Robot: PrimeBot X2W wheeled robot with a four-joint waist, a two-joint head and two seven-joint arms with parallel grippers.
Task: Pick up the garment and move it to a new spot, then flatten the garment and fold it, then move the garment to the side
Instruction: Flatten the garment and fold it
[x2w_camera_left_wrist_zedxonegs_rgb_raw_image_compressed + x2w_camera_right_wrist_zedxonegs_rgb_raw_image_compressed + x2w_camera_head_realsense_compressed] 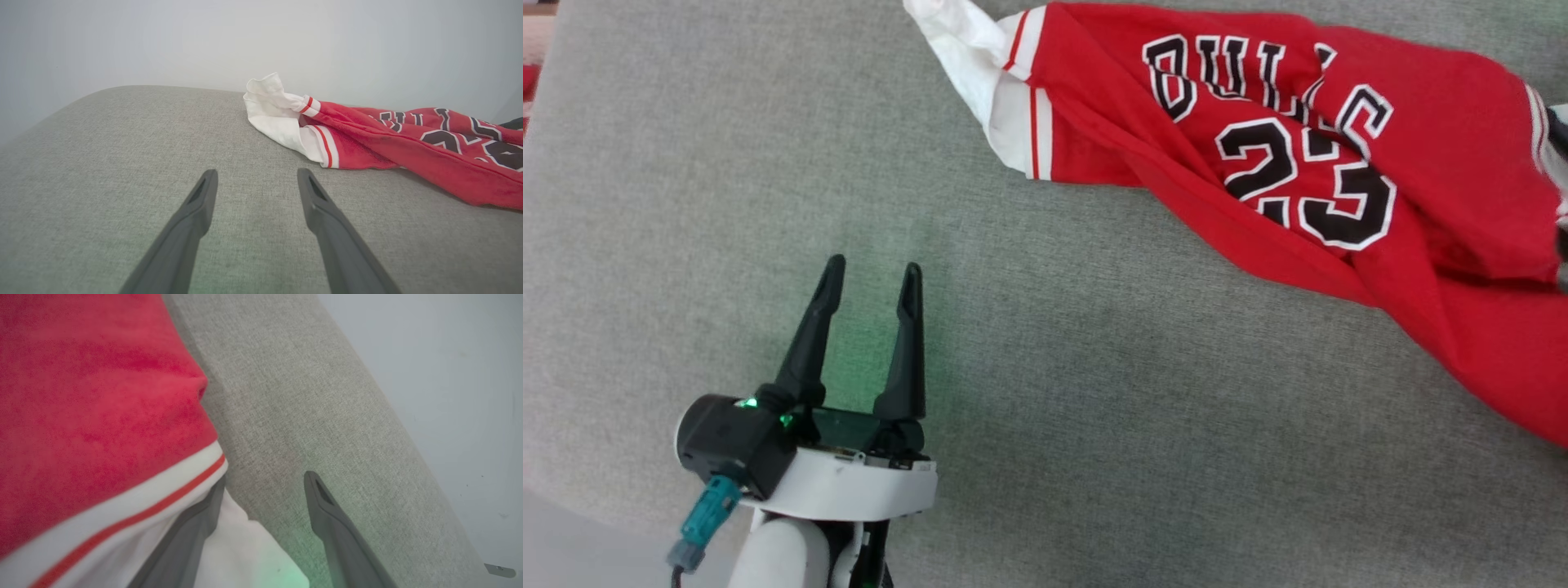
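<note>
Hovering spread and empty over the grey fabric surface (1094, 408), the left tool (874, 273) sits well apart from the garment (1421, 122), which lies crumpled at the far right. The right tool (265, 482), also spread, has one finger partly covered by the garment's white trim.

bare grey cushion (1054, 425) lies open from 4 o'clock round to 11 in the head view, and the left gripper (873, 268), fingers spread, has free upholstery ahead at 12. the rumpled bulls jersey (1258, 163) blocks 12 through 3. in the right wrist view it crowds the right gripper (265, 479) at 9, draping one finger. 1 o'clock is free.
</note>
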